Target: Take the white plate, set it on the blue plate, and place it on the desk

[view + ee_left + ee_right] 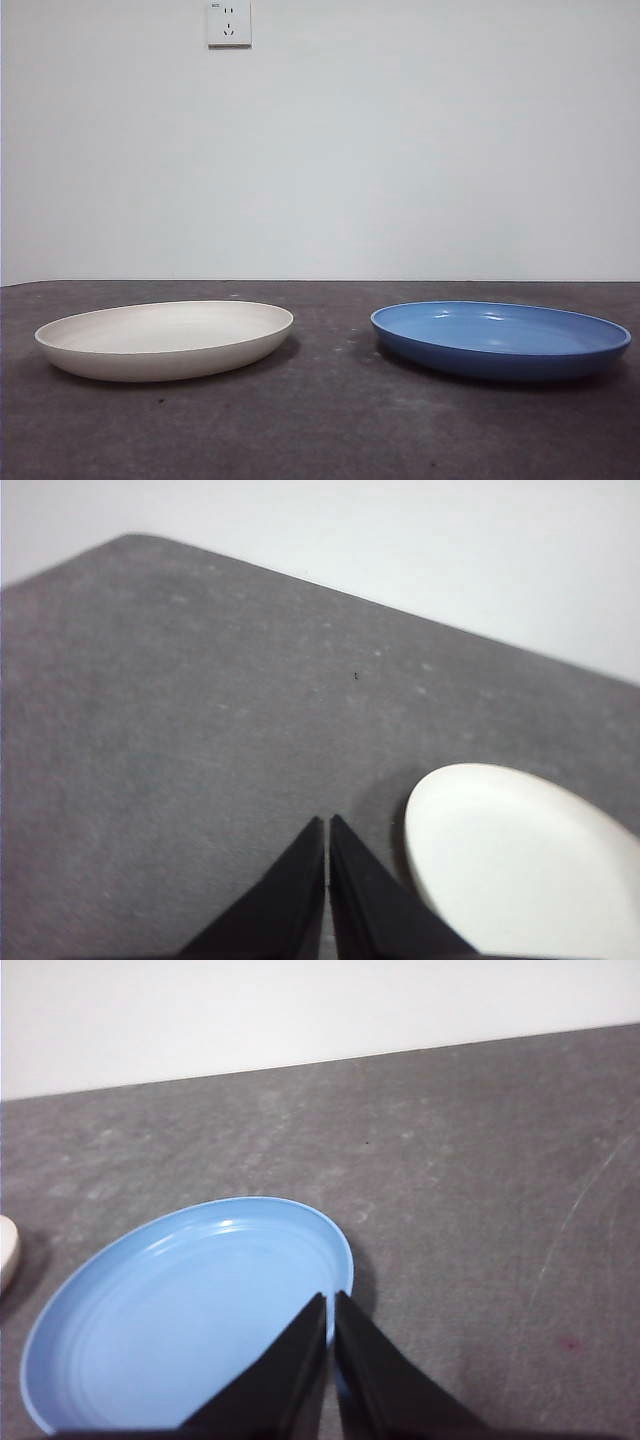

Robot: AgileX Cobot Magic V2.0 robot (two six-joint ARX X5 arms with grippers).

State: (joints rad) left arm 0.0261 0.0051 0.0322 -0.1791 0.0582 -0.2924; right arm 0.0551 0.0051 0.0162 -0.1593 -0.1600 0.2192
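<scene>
2 plates are sitting apart on the desk [330,420] while both arms are waiting above it.

In the front view the white plate [165,339] is lying at 8 o'clock and the blue plate [500,339] at 4 o'clock, a strip of bare tabletop separating them; neither arm is showing there, only a wall socket [229,23] at 12 o'clock. The left wrist view is showing the left gripper [327,825] with its jaws pressed together, holding nothing, the white plate just beside it and partly cut off by the picture's edge. The right wrist view is showing the right gripper [330,1302], jaws likewise pressed together and empty, hanging over the blue plate's rim, with a sliver of white plate at the edge.
</scene>
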